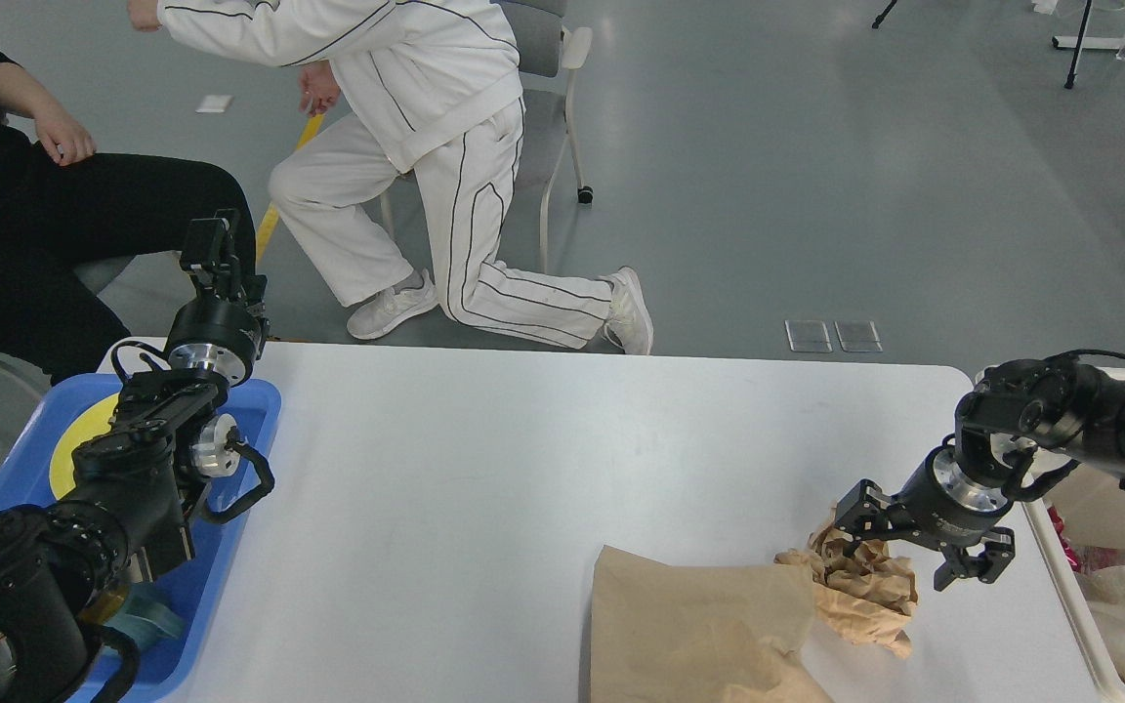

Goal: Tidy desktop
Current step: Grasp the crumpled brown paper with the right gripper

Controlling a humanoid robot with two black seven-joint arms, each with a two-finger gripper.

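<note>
Tidying the desktop (484, 459) is well under way, with brown paper left to clear.

Most of the white desktop lies bare from its left edge to past the middle; what remains sits near the front edge toward the right: a flat brown paper sheet (699, 625) and, touching its right side, a crumpled paper wad (865, 586). The right gripper (919, 547) hangs over the wad with its fingers spread apart, closed on nothing as far as I can see. The left gripper (211, 244) is raised above the desk's far left corner, over the blue tray (250, 410); whether it is open I cannot tell. A beige bin (1080, 605) just off the right edge already holds scraps, so I judge both papers belong there next.
</note>
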